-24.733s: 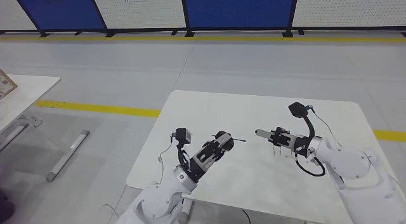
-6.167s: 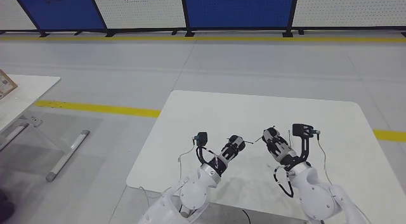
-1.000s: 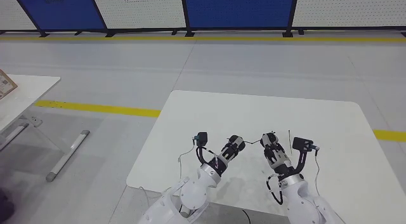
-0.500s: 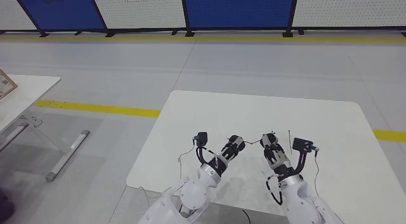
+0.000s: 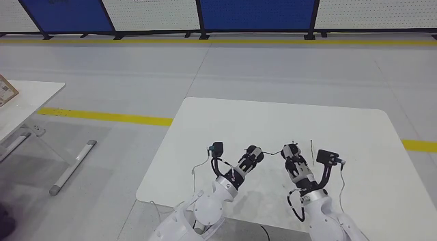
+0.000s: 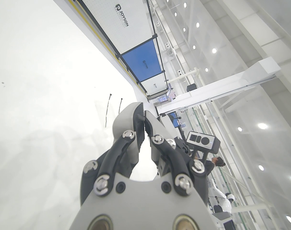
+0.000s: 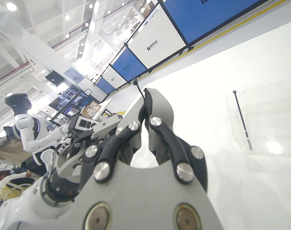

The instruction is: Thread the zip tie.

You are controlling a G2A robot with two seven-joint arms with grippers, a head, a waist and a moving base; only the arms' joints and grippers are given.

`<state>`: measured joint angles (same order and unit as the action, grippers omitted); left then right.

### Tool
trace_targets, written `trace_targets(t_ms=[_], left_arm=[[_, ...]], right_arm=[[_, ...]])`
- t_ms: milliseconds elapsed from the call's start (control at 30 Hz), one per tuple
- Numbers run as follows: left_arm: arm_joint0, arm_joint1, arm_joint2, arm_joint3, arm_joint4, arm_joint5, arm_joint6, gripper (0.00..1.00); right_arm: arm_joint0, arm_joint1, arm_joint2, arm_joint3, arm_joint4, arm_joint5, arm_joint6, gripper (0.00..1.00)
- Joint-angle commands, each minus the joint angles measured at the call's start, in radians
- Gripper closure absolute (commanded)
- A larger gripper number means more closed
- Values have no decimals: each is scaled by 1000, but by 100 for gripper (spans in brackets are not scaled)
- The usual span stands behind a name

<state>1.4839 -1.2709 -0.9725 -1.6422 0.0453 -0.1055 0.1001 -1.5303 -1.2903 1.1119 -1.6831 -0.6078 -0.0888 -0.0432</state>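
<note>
**Q:** Item 1, zip tie (image 7: 138, 87): location?

**A:** Black strap, pinched between the closed fingers of the right gripper (image 7: 145, 98). Its head end sticks out just past the fingertips. In the top view a thin dark line runs from there across the small gap to the left gripper (image 5: 259, 153).

**Q:** Item 2, left gripper: finger state?

**A:** Fingers pressed together, with a dark sliver of the tie at their tips. The two grippers sit tip toward tip, near each other, over the table (image 5: 205, 121).

**Q:** Item 3, edges and room?

**A:** Both grippers stand nearer the table's near edge than its far one, roughly midway across. The far edge and both side edges are well apart from them, with white tabletop between.

**Q:** Item 4, other stock?

**A:** Two spare zip ties (image 6: 107, 111) lie side by side beyond the left gripper's tips. The right wrist view shows a spare lying in a clear tray (image 7: 275, 111) on the tabletop, near the right gripper on its outer side.
</note>
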Motion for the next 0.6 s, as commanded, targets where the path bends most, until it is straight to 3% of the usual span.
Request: trace_targets(t_ms=[0, 567], left_arm=[[0, 0, 0, 0, 0, 0, 0, 100], [0, 0, 0, 0, 0, 0, 0, 100]], right_arm=[[0, -1, 0, -1, -1, 1, -1, 100], [-3, -7, 8, -6, -9, 2, -4, 100]])
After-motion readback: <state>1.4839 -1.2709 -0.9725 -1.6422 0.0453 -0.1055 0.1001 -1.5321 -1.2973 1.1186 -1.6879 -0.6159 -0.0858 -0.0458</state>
